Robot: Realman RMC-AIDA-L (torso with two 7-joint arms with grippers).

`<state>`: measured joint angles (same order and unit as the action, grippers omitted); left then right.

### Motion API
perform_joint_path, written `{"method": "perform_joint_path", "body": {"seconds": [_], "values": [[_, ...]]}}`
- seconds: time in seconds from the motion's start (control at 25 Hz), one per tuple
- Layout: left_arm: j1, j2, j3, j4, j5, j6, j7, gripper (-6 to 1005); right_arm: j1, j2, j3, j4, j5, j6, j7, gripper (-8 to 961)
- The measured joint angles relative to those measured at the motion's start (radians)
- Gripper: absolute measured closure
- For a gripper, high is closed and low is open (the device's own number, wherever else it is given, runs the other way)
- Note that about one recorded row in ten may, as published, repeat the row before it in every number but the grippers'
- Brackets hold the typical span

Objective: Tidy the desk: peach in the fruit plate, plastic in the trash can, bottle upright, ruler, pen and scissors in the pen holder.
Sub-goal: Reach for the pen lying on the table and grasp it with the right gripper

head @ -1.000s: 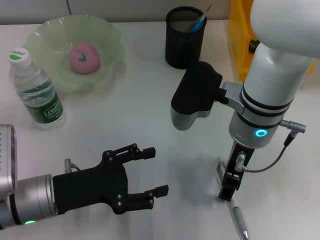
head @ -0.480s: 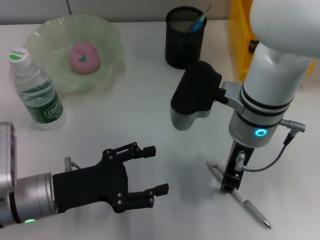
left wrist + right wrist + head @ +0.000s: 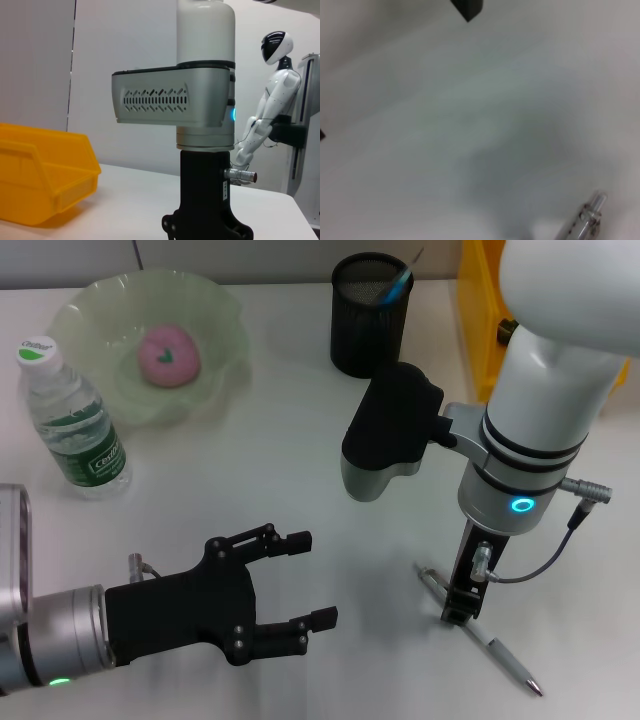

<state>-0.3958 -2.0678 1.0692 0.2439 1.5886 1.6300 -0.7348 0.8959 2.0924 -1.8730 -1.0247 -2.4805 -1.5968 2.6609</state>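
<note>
While right claw pins pen | grip unclear | left claw spread

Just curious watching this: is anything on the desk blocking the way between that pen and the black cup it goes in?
Nothing visible does. The pen lies under the right gripper; bare desk runs to the pen holder.

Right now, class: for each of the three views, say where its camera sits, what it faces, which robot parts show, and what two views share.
Head view: on the robot's head, looking down at the desk; shows left pincer, open, and right pincer over the pen.
Left wrist view: on the left arm, looking level across the desk at the right arm and a yellow bin.
Right wrist view: on the right arm, looking down at the pen's clicker end.
Shared: head and right wrist views both show the pen.
</note>
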Motion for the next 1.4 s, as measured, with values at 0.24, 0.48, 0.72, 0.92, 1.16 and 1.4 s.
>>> {"method": "perform_joint_path", "body": {"seconds": [0.24,0.48,0.72,0.92,1.16,1.4], "values": [[0.000,0.000,0.000,0.000,-0.001,0.003,0.000,187,0.001,0.000,-0.002,0.001,0.000,0.006,-0.003,646],[0.000,0.000,-0.002,0.000,-0.001,0.004,0.000,187,0.007,0.000,-0.020,0.012,-0.001,0.013,-0.004,674],[0.000,0.000,-0.002,0.001,-0.002,0.004,0.000,187,0.010,-0.001,-0.021,0.012,-0.002,0.014,-0.004,775],[-0.006,0.000,-0.002,0.002,-0.003,0.004,0.000,187,0.011,-0.002,-0.021,0.012,-0.002,0.014,-0.004,776],[-0.010,0.000,-0.001,0.002,-0.003,0.004,0.000,187,0.011,-0.002,-0.023,0.012,-0.002,0.014,-0.007,778],[-0.011,0.000,-0.001,0.002,-0.003,0.004,-0.001,187,0.011,-0.002,-0.027,0.016,-0.002,0.014,-0.007,780]]}}
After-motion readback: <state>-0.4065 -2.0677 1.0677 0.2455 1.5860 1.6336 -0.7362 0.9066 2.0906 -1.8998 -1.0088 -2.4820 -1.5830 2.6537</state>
